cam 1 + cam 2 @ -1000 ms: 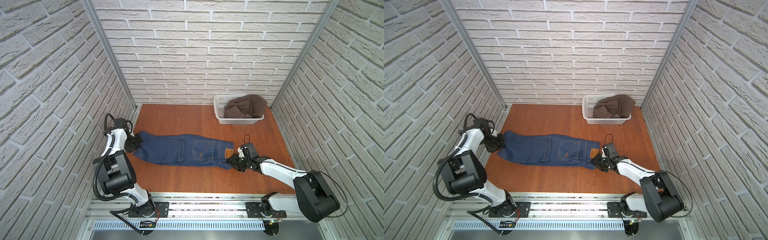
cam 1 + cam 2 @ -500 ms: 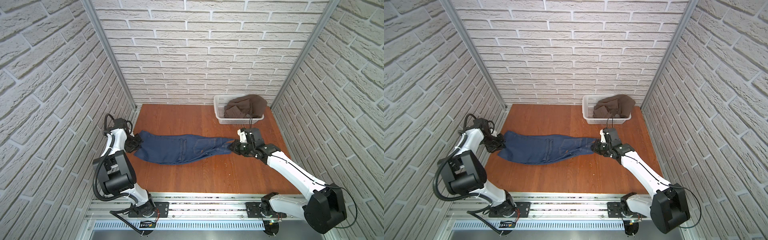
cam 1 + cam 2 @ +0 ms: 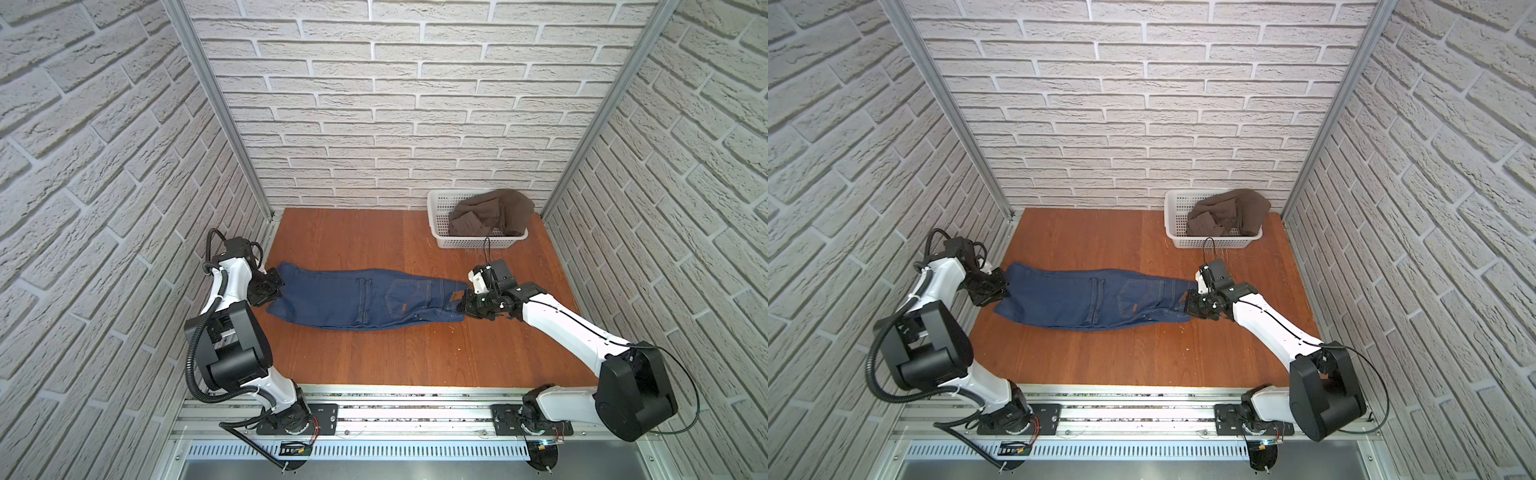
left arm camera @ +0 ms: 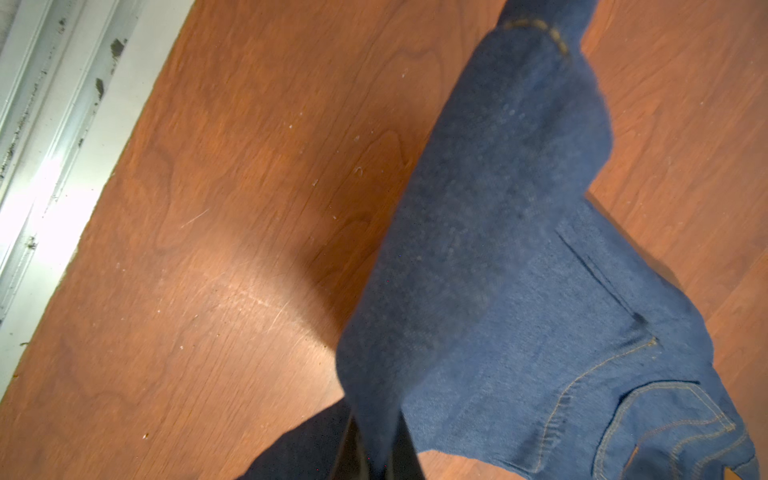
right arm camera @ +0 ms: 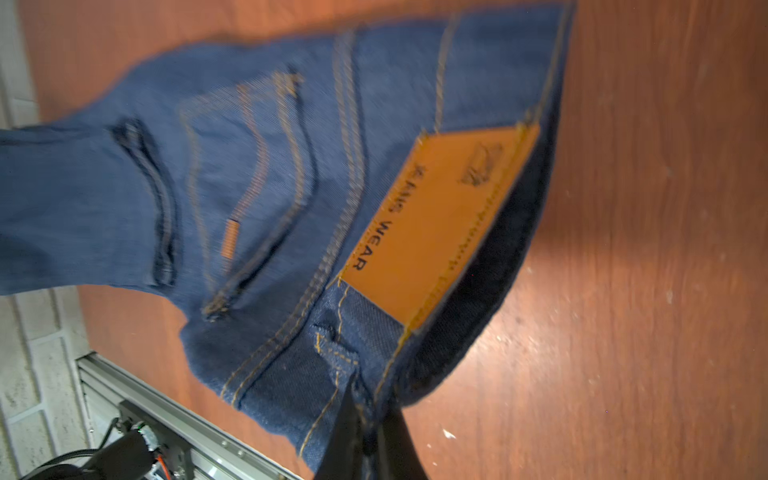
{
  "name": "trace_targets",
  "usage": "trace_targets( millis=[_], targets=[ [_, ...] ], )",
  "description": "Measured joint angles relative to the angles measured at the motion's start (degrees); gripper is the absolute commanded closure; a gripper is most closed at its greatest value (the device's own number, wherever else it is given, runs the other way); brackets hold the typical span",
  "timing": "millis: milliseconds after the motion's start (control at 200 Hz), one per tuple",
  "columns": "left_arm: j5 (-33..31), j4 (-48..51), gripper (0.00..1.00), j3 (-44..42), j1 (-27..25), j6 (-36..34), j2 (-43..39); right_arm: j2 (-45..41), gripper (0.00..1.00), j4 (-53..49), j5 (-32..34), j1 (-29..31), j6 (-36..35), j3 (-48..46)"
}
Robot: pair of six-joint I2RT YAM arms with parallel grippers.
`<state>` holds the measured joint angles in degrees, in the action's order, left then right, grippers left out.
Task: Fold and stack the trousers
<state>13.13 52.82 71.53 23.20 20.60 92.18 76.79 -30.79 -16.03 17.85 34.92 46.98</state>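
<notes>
Dark blue denim trousers lie stretched lengthwise across the wooden table, held between both grippers. In both top views my left gripper is shut on the leg end at the left. My right gripper is shut on the waistband at the right, which is bunched and slightly lifted. In the left wrist view, denim rises from between the shut fingers of the left gripper. The right wrist view shows the right gripper pinching the waistband below the tan patch.
A white plastic basket holding a brown garment stands at the back right, close behind the right arm. Brick-pattern walls enclose three sides. An aluminium rail runs along the table's front edge.
My right gripper closed on the waistband, lifted it and pulled it toward the back right. The flat trousers are now drawn taut and narrowed at the waist. The left gripper has held still.
</notes>
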Motion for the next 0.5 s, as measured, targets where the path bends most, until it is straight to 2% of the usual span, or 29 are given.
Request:
trace_targets(
  millis=[165, 305, 360, 455, 500],
  targets=[
    [-0.04, 0.15, 1.00, 0.02, 0.07, 0.00, -0.04, 1.57, 0.75, 1.11, -1.03, 0.00, 0.68, -4.26],
    [-0.04, 0.17, 1.00, 0.09, 0.13, 0.00, -0.09, 2.71, 0.73, 2.10, -2.12, 0.04, 1.31, -5.55],
    [-0.04, 0.17, 1.00, 0.09, 0.15, 0.00, -0.09, 2.75, 0.77, 2.38, -2.34, 0.07, 1.51, -5.55],
    [-0.07, 0.17, 1.00, 0.09, 0.26, 0.00, -0.09, 2.75, 0.93, 3.02, -2.84, 0.07, 1.70, -5.51],
    [-0.09, 0.17, 1.00, 0.09, 0.31, 0.00, -0.09, 2.75, 0.94, 3.04, -3.13, 0.07, 1.75, -5.38]
  ],
)
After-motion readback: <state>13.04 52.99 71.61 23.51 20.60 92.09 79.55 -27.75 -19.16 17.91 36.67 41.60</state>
